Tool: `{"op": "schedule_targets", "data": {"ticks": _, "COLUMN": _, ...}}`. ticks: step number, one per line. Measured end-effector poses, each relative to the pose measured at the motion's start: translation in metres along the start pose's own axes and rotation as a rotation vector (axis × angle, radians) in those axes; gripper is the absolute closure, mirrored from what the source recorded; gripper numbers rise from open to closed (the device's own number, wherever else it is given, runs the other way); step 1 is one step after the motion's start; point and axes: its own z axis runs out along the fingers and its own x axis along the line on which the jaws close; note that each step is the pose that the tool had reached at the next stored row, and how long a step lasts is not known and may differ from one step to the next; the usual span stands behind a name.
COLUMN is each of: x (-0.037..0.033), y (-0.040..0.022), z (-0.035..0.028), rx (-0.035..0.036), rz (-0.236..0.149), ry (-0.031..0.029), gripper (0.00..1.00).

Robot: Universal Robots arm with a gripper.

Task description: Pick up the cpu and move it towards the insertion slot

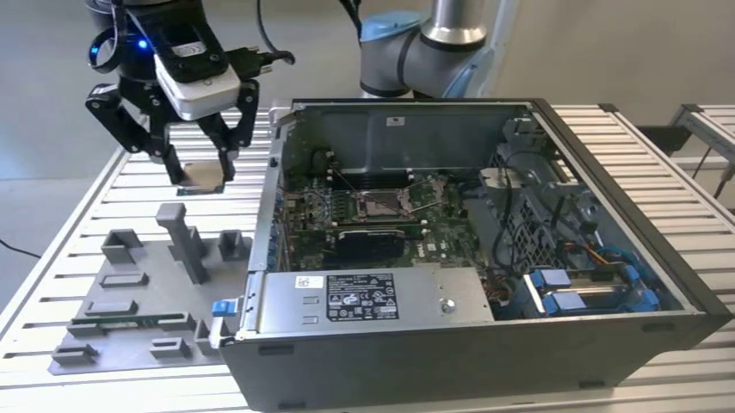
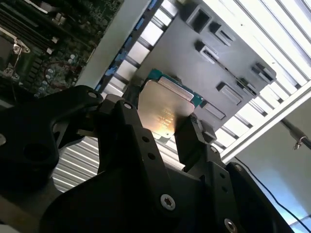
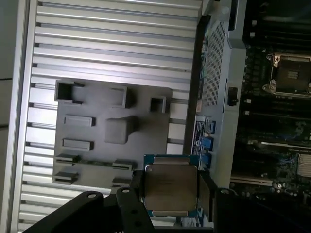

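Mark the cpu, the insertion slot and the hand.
cpu (image 3: 171,189): first wrist view, centre of its silvery top face.
insertion slot (image 1: 385,204): exterior view, dark centre of the socket.
hand (image 1: 202,175): exterior view, midway between its fingertips, shut on the cpu.

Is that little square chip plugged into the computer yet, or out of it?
Out. The end effector grips the cpu above the slatted table, outside the case; the insertion slot sits empty.
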Motion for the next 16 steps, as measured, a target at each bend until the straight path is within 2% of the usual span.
{"op": "schedule_targets", "data": {"ticks": 16, "x": -0.0706, "y": -0.0065, "z": -0.0011, "rx": -0.0008, "rz": -0.010, "ry": 0.0103, "gripper": 1.00}}
